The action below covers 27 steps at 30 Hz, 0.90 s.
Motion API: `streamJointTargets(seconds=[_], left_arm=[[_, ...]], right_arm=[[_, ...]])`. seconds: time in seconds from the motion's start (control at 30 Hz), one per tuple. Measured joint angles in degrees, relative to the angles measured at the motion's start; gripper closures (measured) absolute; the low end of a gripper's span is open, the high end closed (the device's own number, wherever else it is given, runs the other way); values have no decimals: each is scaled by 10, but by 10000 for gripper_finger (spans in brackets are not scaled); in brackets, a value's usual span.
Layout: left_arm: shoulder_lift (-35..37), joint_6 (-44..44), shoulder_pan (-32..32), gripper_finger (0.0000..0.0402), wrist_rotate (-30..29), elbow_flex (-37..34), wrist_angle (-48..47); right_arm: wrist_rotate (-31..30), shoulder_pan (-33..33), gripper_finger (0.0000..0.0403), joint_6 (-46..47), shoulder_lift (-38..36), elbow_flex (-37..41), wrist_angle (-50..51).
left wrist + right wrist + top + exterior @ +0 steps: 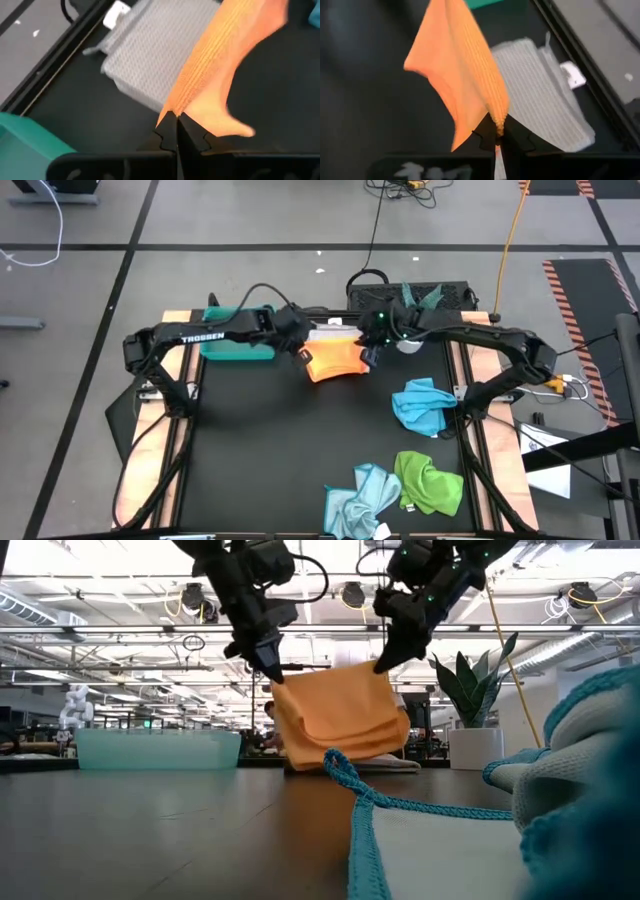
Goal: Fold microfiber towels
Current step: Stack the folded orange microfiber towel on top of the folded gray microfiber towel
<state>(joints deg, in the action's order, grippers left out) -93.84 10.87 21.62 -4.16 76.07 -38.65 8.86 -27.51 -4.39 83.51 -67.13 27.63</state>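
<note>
Orange towel (335,362) lifted just right of the teal tray (237,346), over the folded white-grey towel (150,60).
Left tool (176,121) and right tool (498,128) each pinch a top corner; cloth looks light and limp, sags between, so corner or edge holds suit it.

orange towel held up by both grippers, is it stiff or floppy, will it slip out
The orange microfiber towel looks floppy: it sags in folds between the left gripper and right gripper. Probably light, since pinching two top corners lifts it. Slipping seems unlikely; its ribbed weave sits between shut jaws in both wrist views.
</note>
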Motion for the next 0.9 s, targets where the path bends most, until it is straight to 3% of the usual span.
streamJointTargets(seconds=[0.2, 0.43, 0.7, 0.9], left_arm=[[-18, -14, 31, 401, 46, 0, 47], [-91, -33, 38, 400, 101, 0, 54], [-119, -48, 52, 400, 79, 2, 61], [-111, -50, 82, 399, 75, 19, 58]], right_arm=[[-22, -22, 403, -24, 11, 0, 4], [-21, -56, 403, -35, 11, 0, 6], [-11, -70, 403, -34, 47, 41, -26], [-15, -74, 399, -30, 68, 96, -126]])
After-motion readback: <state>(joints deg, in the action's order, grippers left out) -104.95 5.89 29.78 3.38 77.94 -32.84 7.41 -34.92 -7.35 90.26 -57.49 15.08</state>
